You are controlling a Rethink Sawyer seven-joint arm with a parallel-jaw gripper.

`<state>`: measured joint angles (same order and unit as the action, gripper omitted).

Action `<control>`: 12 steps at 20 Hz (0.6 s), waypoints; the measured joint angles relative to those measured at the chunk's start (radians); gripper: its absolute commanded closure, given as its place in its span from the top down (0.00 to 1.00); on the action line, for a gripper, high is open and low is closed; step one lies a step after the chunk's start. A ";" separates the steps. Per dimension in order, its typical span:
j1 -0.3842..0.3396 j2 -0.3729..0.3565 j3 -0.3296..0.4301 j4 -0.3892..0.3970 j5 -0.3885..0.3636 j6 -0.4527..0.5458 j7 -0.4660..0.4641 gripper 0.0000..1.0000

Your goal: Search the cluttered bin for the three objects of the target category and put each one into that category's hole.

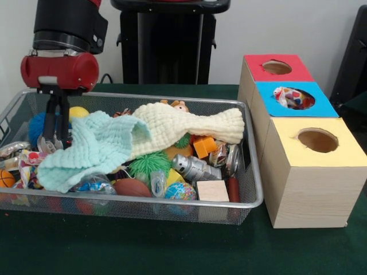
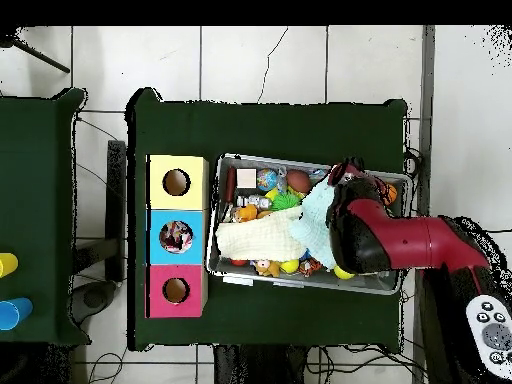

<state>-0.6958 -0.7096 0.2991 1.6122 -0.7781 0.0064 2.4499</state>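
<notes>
Here the gripper (image 1: pixel 53 137) hangs low inside the cluttered bin (image 1: pixel 252 189) at its left end in the front view, jaws slightly spread and pinching nothing that I can see. Just below them, at the bin's left edge, lies a polka-dot cloth piece (image 1: pixel 30 163), crumpled, with no clear long axis or heading; its outline is partly hidden. Another dotted piece (image 1: pixel 291 97) already sits in the blue box's hole (image 1: pixel 307 103).

The risk, as I judge it: the mint knitted cloth (image 1: pixel 92 150) lies right beside the jaws and could be snagged with or instead of the dotted piece. The cream knitted cloth (image 1: pixel 189 129) overlaps it and might drag along.
</notes>
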 measured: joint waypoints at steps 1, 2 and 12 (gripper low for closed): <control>-0.005 0.006 -0.005 -0.005 -0.009 0.000 0.000 0.00; -0.009 0.009 -0.005 -0.007 -0.013 0.000 0.000 0.00; -0.099 0.056 -0.002 -0.017 -0.045 0.000 0.000 0.00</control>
<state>-0.7949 -0.6537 0.2971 1.5953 -0.8228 0.0064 2.4499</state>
